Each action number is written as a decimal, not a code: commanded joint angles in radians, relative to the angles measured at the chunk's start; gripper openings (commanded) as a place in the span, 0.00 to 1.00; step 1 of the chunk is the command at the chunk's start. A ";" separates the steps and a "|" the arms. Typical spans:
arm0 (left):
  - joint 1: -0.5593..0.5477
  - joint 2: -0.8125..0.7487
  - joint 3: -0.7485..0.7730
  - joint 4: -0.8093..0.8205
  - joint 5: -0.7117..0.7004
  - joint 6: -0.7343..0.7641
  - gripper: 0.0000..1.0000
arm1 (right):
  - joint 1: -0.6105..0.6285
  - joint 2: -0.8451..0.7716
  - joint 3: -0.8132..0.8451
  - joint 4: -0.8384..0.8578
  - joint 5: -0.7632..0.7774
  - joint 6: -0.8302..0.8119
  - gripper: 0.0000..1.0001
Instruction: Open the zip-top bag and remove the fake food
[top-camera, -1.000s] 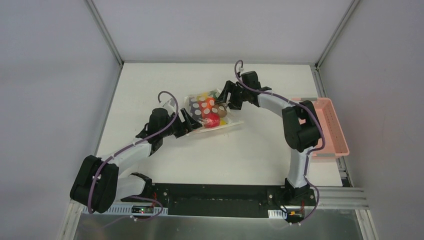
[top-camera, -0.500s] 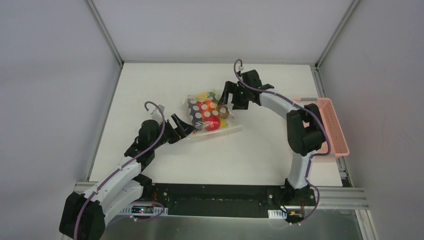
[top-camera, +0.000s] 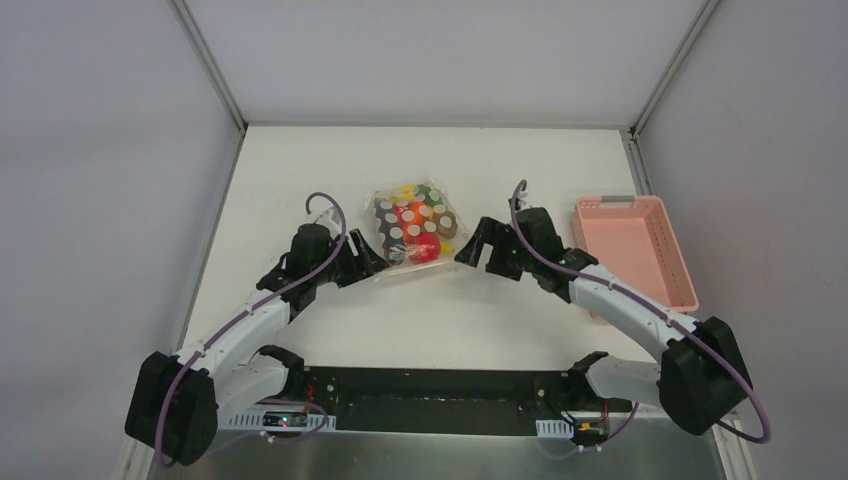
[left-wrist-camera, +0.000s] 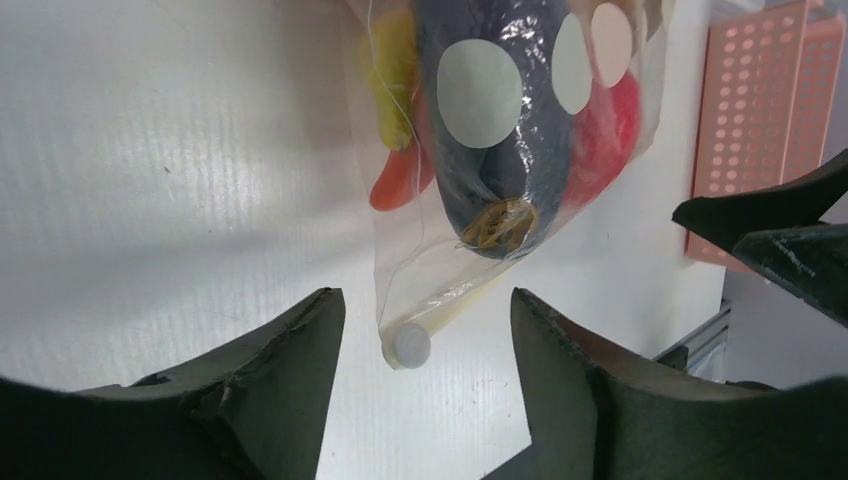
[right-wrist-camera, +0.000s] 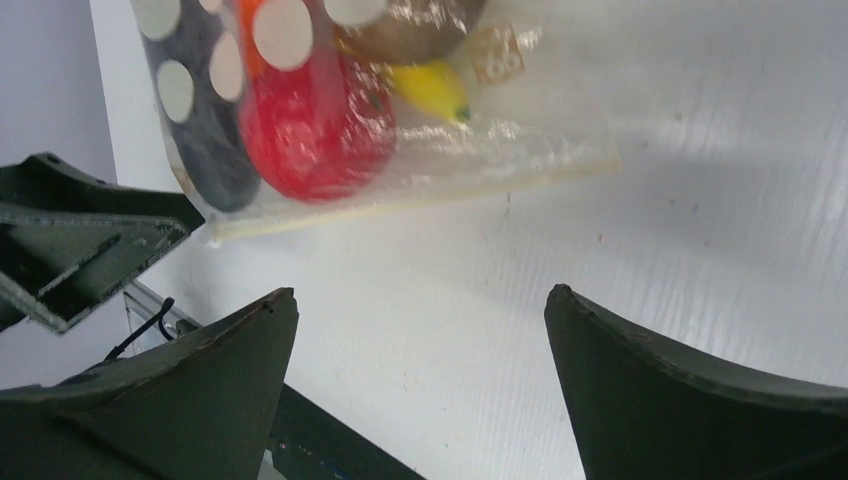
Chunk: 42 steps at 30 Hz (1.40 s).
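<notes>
Lying flat on the desk (top-camera: 440, 310) toward its middle, the zip-top bag (top-camera: 410, 222) holds the fake food (top-camera: 423, 246) inside. Left end effector (top-camera: 374, 258) is spread, gripping nothing, the bag's near corner between its fingers but touching neither. Right end effector (top-camera: 470, 246) is likewise spread and empty, just beside the bag's right edge, with the pink basket (top-camera: 630, 250) further right.
</notes>
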 joint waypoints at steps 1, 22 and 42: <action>-0.011 0.076 0.035 0.092 0.124 0.001 0.55 | 0.048 -0.101 -0.124 0.131 0.033 0.141 0.98; -0.353 0.250 -0.095 0.590 -0.115 -0.337 0.36 | 0.183 -0.145 -0.350 0.493 0.071 0.446 0.93; -0.355 0.034 -0.236 0.511 -0.288 -0.452 0.30 | 0.262 0.053 -0.371 0.791 -0.001 0.610 0.58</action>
